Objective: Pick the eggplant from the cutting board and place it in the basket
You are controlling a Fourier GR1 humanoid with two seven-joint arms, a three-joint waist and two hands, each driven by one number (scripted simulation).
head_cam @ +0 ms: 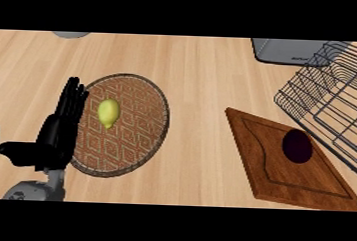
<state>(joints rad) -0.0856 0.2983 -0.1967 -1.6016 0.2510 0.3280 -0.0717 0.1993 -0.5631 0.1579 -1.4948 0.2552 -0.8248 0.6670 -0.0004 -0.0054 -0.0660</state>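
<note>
Beside the basket [148, 136], the left hand [57, 131] rests with fingers straight and spread.

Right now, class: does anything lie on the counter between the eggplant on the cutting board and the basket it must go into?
Nothing visible does. The eggplant sits on the cutting board; bare counter separates it from the basket. A lemon already lies inside the basket, and the left robot hand rests open at its left side.

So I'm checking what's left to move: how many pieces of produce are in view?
2: a dark eggplant on the cutting board at right, and a yellow lemon in the woven basket at left. None looks hidden.
</note>
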